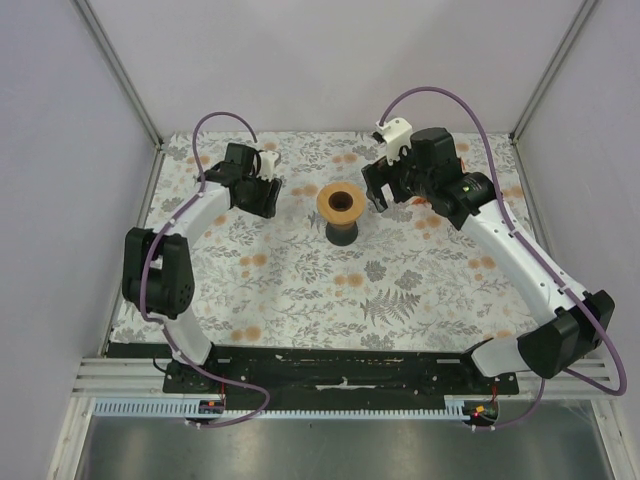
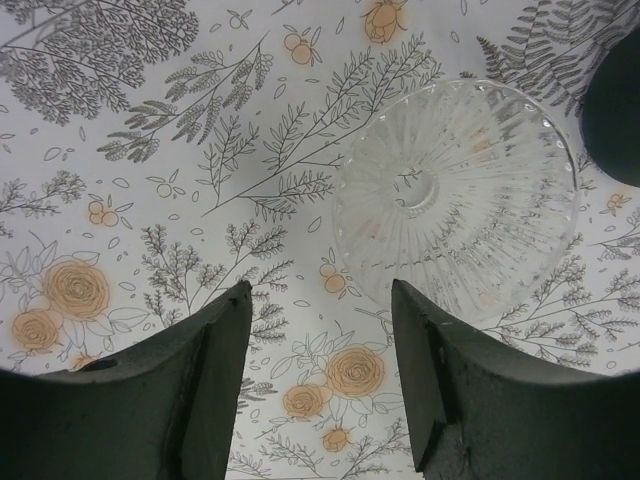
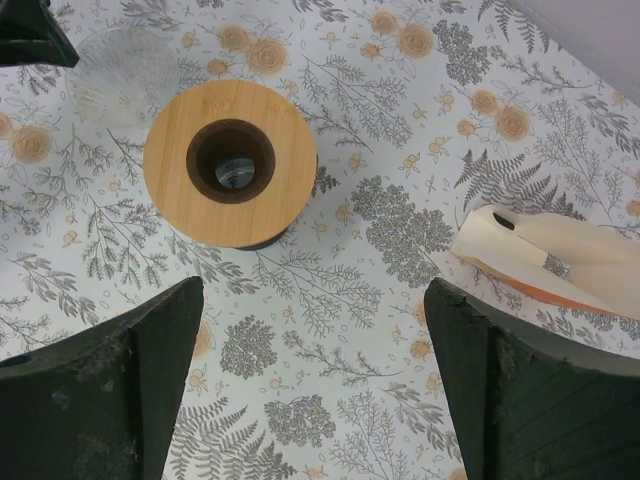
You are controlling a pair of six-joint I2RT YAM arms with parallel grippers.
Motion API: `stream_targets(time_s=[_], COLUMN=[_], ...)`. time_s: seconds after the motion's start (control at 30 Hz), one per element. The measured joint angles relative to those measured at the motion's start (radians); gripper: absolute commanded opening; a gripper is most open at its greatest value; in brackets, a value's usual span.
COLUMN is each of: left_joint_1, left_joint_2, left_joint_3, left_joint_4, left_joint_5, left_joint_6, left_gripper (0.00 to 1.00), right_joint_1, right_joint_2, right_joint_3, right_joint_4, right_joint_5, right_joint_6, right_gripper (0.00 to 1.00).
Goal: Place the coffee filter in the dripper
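The dripper is a round orange-brown funnel with a dark centre hole, standing on a dark base at the middle back of the table. It also shows in the right wrist view. My left gripper is just left of it, open and empty, hovering over the cloth. My right gripper is just right of it, open and empty. The clear coffee filter shows in both wrist views.
A clear ribbed cone, the coffee filter, lies on the flowered cloth between my left gripper and the dripper, and shows in the right wrist view. A cream-and-orange box lies right of the dripper, under my right arm. Walls enclose three sides.
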Motion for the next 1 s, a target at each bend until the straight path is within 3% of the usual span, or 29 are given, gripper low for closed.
stream_targets(time_s=[0.2, 0.27, 0.4, 0.47, 0.57, 0.8, 1.0], left_joint_1=[-0.003, -0.008, -0.018, -0.02, -0.016, -0.002, 0.006], left_joint_2=[0.102, 0.119, 0.144, 0.164, 0.17, 0.143, -0.045], left_joint_3=[0.035, 0.042, 0.049, 0.054, 0.089, 0.112, 0.087], left_joint_4=[0.007, 0.007, 0.01, 0.012, 0.001, -0.046, -0.108], left_joint_5=[0.008, 0.021, 0.035, 0.053, 0.142, 0.191, 0.241], left_joint_6=[0.0, 0.0, 0.0, -0.001, -0.025, -0.027, -0.053], left_gripper=[0.62, 0.55, 0.3, 0.04, 0.02, 0.02, 0.02], right_joint_1=[0.0, 0.0, 0.0, 0.0, 0.0, 0.008, 0.099], right_joint_2=[0.0, 0.0, 0.0, 0.0, 0.0, 0.0, 0.042], right_joint_3=[0.0, 0.0, 0.0, 0.0, 0.0, 0.0, 0.023], right_joint_4=[0.02, 0.022, 0.023, 0.023, 0.023, 0.026, 0.11], right_joint_5=[0.001, 0.006, 0.008, 0.007, -0.007, -0.064, -0.09], right_joint_6=[0.0, 0.0, 0.0, 0.0, 0.0, 0.023, 0.087], right_gripper=[0.98, 0.98, 0.98, 0.98, 0.98, 0.95, 0.87])
